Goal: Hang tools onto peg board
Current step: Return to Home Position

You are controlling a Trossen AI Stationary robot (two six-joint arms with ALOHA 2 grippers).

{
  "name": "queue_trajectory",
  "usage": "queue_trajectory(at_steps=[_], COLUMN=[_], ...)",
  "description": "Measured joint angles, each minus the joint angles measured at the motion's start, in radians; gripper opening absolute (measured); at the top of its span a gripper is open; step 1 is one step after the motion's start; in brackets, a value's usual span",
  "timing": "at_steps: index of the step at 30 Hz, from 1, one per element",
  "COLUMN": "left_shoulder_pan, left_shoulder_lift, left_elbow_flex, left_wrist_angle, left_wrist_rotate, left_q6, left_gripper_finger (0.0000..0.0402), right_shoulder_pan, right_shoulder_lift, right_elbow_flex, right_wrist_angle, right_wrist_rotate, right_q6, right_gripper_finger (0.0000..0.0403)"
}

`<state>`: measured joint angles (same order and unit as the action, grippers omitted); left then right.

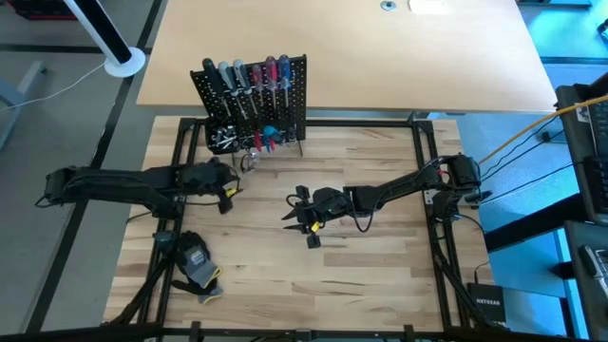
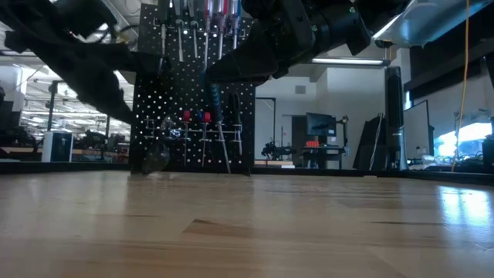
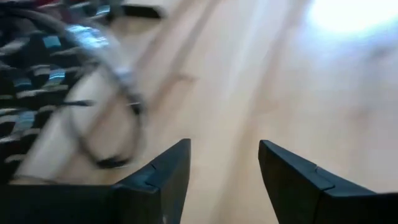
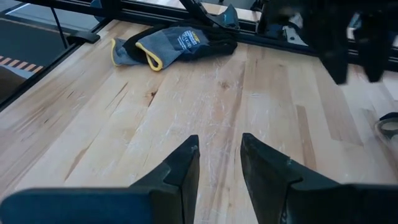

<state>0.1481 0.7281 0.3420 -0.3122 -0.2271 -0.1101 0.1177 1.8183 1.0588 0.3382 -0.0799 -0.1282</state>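
Pale wooden planks make up the bench point(image 1: 380, 275), with a second, lighter tabletop beyond it at 12 o'clock. Seen from above, the peg board point(image 1: 255, 104) stands upright at the bench's far edge, between 11 and 12 o'clock from the middle. The tools point(image 1: 249, 76) hang on it in a row, screwdrivers with grey, black, red and blue handles side by side, and smaller red and blue handles sit on a lower row. A black bin point(image 1: 222, 139) on the board's lower corner holds silver metal bits.

The left gripper point(image 1: 226, 188) hovers near the bin, at 6 o'clock from it. Its fingers point(image 3: 165, 171) stand well apart, with only bare wood between them. The right gripper point(image 1: 302, 217) hangs over the middle of the bench, at 5 o'clock from the peg board and apart from it. Its fingers point(image 4: 180, 165) are parted by a narrow gap and grip nothing.

A grey-black glove point(image 1: 196, 266) with yellow trim lies crumpled at 7 o'clock, well apart from both grippers.
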Motion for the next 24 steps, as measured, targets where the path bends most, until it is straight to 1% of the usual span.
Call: queue_trajectory(at_steps=[3,6,9,13,16,19,20,22,24], left_shoulder_pan=[-0.079,-0.179,-0.276,-0.380,-0.444,-0.493,-0.506,-0.531,-0.545], left_shoulder_lift=[-0.041,-0.064,-0.079,-0.103,-0.125,-0.162,-0.177,-0.217,-0.259], left_elbow_flex=[0.000,0.000,0.000,0.000,-0.002,-0.026,-0.038,-0.066,-0.077], left_wrist_angle=[0.015,0.054,0.096,0.127,0.133,0.156,0.171,0.187,0.196], left_wrist_rotate=[0.068,0.094,0.082,0.006,-0.064,-0.085,-0.089,-0.108,-0.142], left_q6=[-0.063,-0.097,-0.109,-0.098,-0.084,-0.077,-0.077,-0.085,-0.073], left_gripper_finger=[0.0170,0.0157,0.0138,0.0096,0.0054,0.0013,0.0007,0.0008,0.0011], right_shoulder_pan=[0.000,0.001,0.001,0.000,-0.001,-0.017,-0.027,-0.038,-0.050], right_shoulder_lift=[-0.004,-0.031,-0.091,-0.179,-0.240,-0.301,-0.325,-0.385,-0.452], right_elbow_flex=[0.000,0.000,0.000,0.001,0.001,-0.024,-0.043,-0.102,-0.178], right_wrist_angle=[-0.005,-0.026,-0.079,-0.185,-0.247,-0.279,-0.279,-0.249,-0.192], right_wrist_rotate=[0.000,0.000,0.000,0.011,0.018,-0.013,-0.030,-0.052,-0.054], right_q6=[0.001,0.035,0.085,0.103,0.100,0.100,0.105,0.126,0.148], right_gripper_finger=[0.0117,0.0117,0.0117,0.0112,0.0089,0.0053,0.0040,0.0014,0.0006])
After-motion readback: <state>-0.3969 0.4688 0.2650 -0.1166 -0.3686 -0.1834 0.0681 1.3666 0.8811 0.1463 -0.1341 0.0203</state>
